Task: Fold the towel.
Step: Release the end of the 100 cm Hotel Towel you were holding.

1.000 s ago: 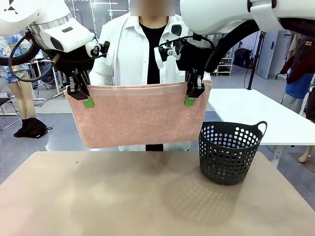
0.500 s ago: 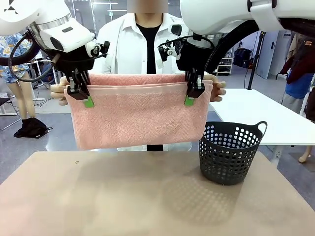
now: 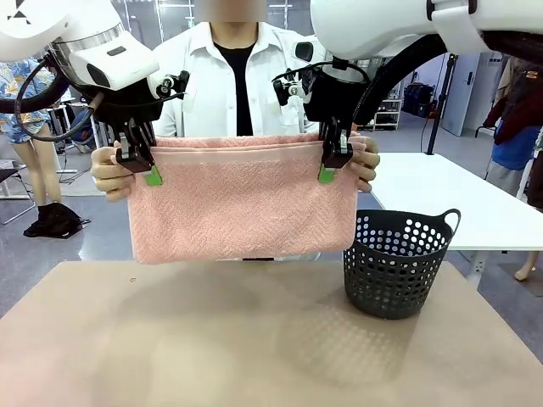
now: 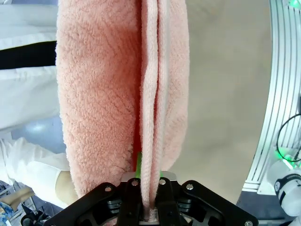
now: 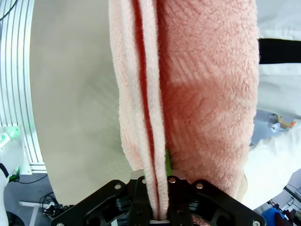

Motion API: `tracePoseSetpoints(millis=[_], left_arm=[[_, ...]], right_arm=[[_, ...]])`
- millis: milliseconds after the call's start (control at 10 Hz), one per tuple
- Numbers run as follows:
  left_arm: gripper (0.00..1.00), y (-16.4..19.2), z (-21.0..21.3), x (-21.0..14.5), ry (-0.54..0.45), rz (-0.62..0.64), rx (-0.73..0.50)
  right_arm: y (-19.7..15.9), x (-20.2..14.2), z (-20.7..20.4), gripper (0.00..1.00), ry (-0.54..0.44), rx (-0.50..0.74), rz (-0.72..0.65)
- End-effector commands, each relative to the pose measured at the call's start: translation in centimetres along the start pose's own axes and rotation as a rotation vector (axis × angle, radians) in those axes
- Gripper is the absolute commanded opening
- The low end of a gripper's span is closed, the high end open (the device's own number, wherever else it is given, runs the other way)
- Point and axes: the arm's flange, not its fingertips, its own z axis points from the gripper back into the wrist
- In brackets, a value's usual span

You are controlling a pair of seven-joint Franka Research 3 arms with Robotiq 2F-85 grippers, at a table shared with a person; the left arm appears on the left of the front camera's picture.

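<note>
The salmon-pink towel hangs doubled in the air above the table, its top edges level. My left gripper is shut on its top left corner and my right gripper is shut on its top right corner. A person behind it holds both top corners too, one hand by my left gripper and the other hand by my right. In the left wrist view the towel runs up from between my fingers, and the right wrist view shows the towel the same way, layers pressed together.
A black perforated basket stands on the tan table at the right, just below the towel's lower right corner. A white table lies beyond it.
The person has lifted the towel's far half up behind the hanging part and brought its edge level with my grippers. The hanging part reaches about as low as before. Both grippers stayed where they were.
</note>
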Motion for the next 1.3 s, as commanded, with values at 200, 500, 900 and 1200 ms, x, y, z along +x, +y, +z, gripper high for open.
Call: tracePoseSetpoints(millis=[200,500,900,1200], left_arm=[[0.00,0.1,0.0,-0.1,-0.001,0.002,0.002],[0.00,0.1,0.0,-0.1,-0.001,0.002,0.002],[0.85,0.1,0.3,-0.5,-0.025,0.011,0.009],[1.00,0.1,2.5,-0.8,-0.060,0.057,0.068]], right_arm=[[0.0,-0.1,0.2,0.00,-0.002,-0.007,-0.002],[0.0,-0.1,0.2,0.00,-0.002,-0.007,-0.002],[-0.3,-0.2,0.5,0.48,-0.009,0.029,-0.027],[-0.9,-0.8,3.9,1.00,-0.058,0.030,-0.088]])
